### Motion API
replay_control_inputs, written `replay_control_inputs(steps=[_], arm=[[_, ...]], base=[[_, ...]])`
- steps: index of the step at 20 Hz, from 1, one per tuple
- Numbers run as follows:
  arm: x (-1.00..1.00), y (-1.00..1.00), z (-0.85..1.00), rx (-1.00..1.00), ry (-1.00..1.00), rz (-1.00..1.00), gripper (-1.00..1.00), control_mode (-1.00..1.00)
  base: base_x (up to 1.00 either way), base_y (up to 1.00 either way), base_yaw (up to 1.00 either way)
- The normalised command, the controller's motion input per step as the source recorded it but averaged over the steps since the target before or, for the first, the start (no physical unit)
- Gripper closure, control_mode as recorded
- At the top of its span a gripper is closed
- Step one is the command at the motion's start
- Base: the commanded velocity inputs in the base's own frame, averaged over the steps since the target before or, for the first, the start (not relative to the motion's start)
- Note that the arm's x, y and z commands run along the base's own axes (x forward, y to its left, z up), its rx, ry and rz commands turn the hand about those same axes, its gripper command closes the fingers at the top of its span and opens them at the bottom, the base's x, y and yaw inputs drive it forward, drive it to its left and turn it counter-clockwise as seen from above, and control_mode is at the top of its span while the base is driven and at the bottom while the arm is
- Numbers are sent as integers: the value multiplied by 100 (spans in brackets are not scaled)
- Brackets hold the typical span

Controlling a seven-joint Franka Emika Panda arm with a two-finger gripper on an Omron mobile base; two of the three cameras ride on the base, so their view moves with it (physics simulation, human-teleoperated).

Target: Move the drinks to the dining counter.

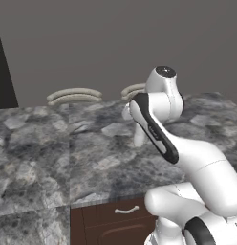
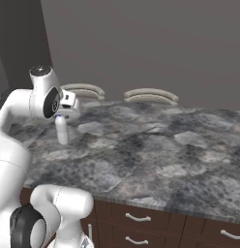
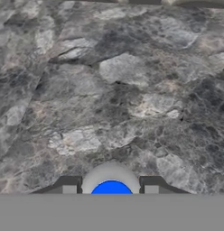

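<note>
the blue-capped bottle (image 2: 61, 131) is seen standing upright over the dining counter (image 2: 156, 150), its long axis vertical and its cap pointing up into the gripper (image 2: 60, 117); its base is seen at or just above the marbled slab, and whether it actually touches the stone cannot be told. in the hand view the round blue cap (image 3: 111, 187) is looked down on from above, ringed by the white shoulder of the bottle and flanked by the two dark fingertips (image 3: 68, 186), which are closed narrowly on the bottle's neck (the grip is read from how tightly the tips sit against the white rim on both sides). in the left base view only a pale sliver of the bottle (image 1: 139, 135) is made out beside the arm's black-trimmed forearm, and its cap is hidden there. no label, brand or writing can be read on the bottle in any view; its body is shown as plain white. the bottle is placed near the far left part of the counter as seen in the right base view, not far from the curved backs of two stools (image 2: 151, 95) that are cut off by the counter's far edge. brown drawers (image 2: 141, 223) with pale handles are seen under the near edge, partly cropped.
</note>
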Motion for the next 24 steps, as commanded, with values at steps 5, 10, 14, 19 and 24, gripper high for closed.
replay_control_inputs(steps=[5,10,14,19,24], arm=[[6,4,-26,-4,-6,0,100,-100],[5,0,-14,-1,-4,0,100,-100],[3,0,-37,4,-2,0,100,-100],[5,0,-31,1,0,0,100,-100],[1,0,-22,0,-8,0,100,-100]], base=[[0,0,0],[0,0,0],[0,0,0],[0,0,0],[0,0,0]])
